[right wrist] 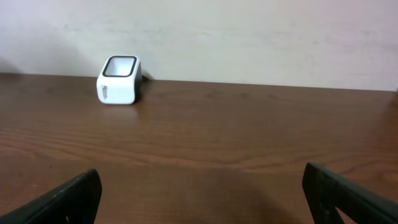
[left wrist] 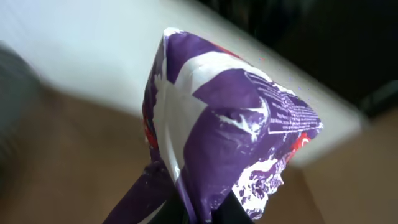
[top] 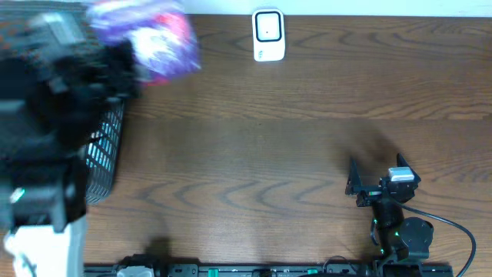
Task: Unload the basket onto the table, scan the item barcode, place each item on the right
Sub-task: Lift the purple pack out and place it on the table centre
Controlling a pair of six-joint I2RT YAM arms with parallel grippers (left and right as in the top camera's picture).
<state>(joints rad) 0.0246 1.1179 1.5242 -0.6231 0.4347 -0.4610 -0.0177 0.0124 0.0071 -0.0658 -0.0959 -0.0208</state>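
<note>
Left of the scanner (top: 268,35): purple packet (top: 150,38), aloft, pinched by the left pincer (left wrist: 200,218); right pincer (top: 355,185) wide, empty. Step: transport. Next: likely present its coded face to the scanner.

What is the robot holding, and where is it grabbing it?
The left hand pinches the purple bag by its bunched bottom end. The right hand is open and holds nothing.
</note>
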